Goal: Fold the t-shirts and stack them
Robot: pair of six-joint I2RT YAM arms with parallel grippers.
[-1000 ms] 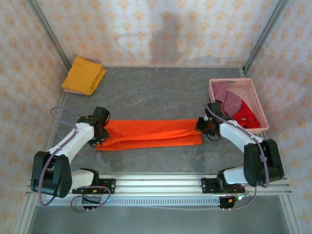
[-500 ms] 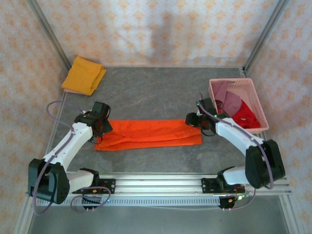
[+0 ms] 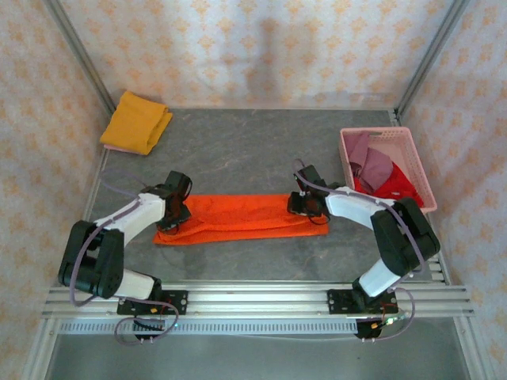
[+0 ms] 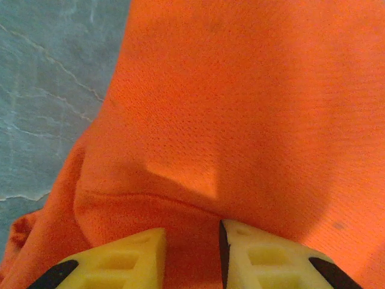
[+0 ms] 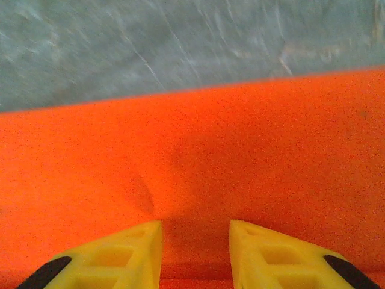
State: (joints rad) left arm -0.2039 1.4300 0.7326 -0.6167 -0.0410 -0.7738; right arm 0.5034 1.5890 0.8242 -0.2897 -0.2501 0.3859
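The bright orange t-shirt (image 3: 238, 218) lies folded into a long flat strip across the near middle of the table. My left gripper (image 3: 179, 212) presses down on its left end. In the left wrist view the yellow fingers (image 4: 114, 262) stand part open over the orange cloth (image 4: 240, 90), left gripper (image 4: 192, 256) not pinching it. My right gripper (image 3: 300, 204) sits on the strip's right part, a little in from the end. Its fingers (image 5: 120, 256) also stand part open over the orange cloth (image 5: 210, 150), right gripper (image 5: 195, 256) not closed on it.
A folded mustard yellow t-shirt (image 3: 136, 121) lies at the far left corner. The pink lattice basket (image 3: 426, 176) at the right holds a red t-shirt (image 3: 396, 187) and a mauve one (image 3: 372, 163). Bare grey table (image 3: 253, 150) lies between them. Patterned walls close in three sides.
Both grippers let go of the strip's ends, moved inward along the orange t-shirt, the right one farther, and came down part open over the cloth.
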